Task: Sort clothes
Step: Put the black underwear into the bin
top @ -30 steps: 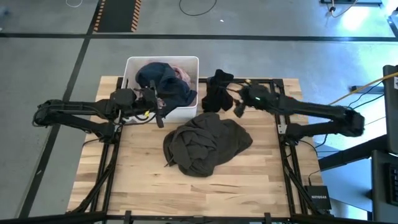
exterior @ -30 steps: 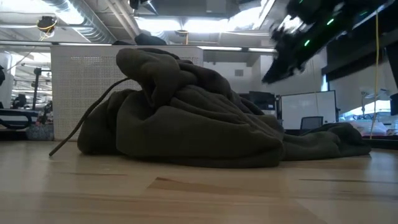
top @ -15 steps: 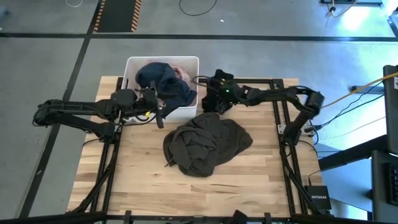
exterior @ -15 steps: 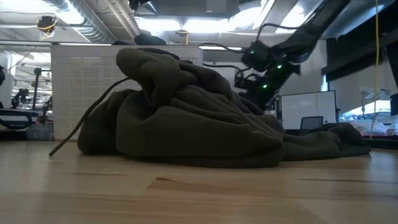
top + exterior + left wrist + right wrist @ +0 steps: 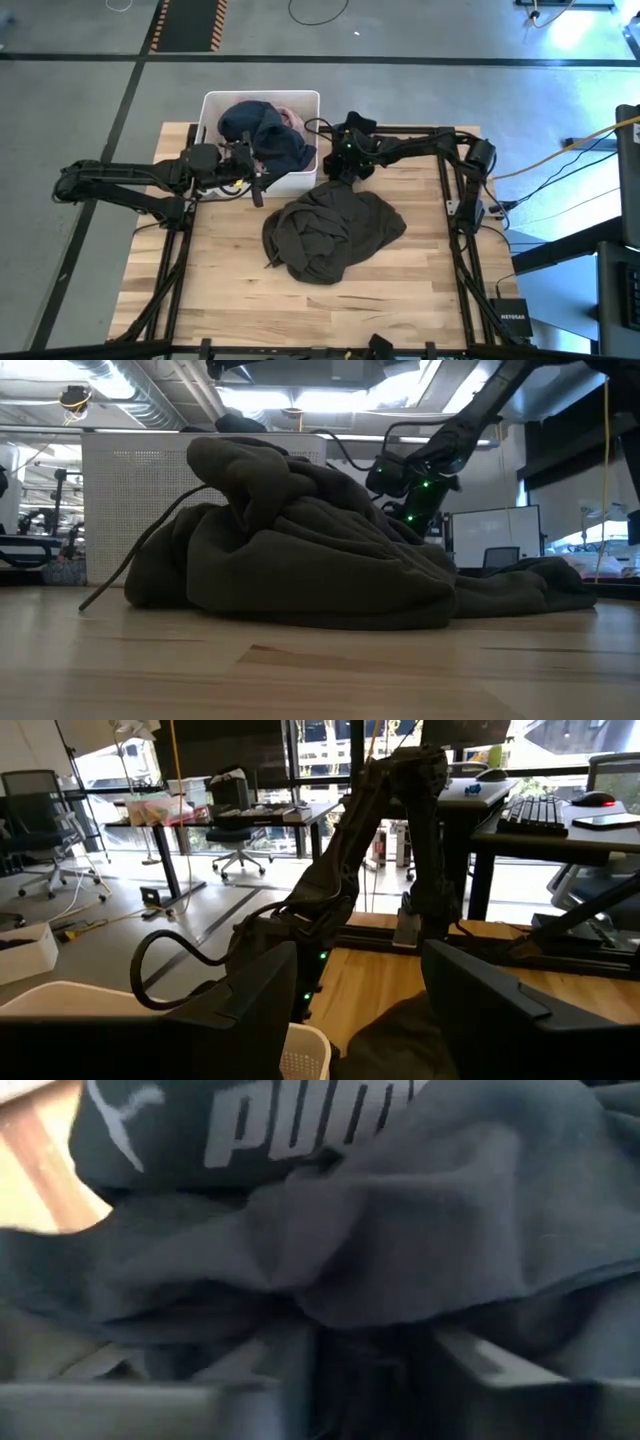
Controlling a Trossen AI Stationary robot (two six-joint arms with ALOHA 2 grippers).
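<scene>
A large dark olive-grey garment point(image 5: 332, 232) lies heaped at the table's middle; it fills the low view point(image 5: 300, 550). A black garment point(image 5: 352, 133) with white lettering point(image 5: 300, 1120) lies at the far edge, right of the white tub point(image 5: 212, 104). Navy blue point(image 5: 262, 135) and pale pink point(image 5: 294, 120) garments lie in the tub. The beige-grey one does not show. My right gripper point(image 5: 345, 160) is open, down on the black garment. My left gripper point(image 5: 365, 1010) is open and empty by the tub's near wall point(image 5: 255, 180). My right gripper comes at the black garment from above, slanting from the table's right. Its open fingers point(image 5: 470, 1365) stand on either side of a raised fold point(image 5: 370, 1260) of the cloth. The garment lies on the table. Whether the fingertips press into it is hidden by the cloth.
The tub stands at the table's far left, and its corner shows in the left wrist view point(image 5: 300, 1055). A cord point(image 5: 272, 262) trails from the olive garment toward the near edge. Bare wood point(image 5: 330, 310) lies at the near side of the table.
My right gripper has moved a little left and come down onto the black garment, its arm stretching out. The clothes have not moved.
</scene>
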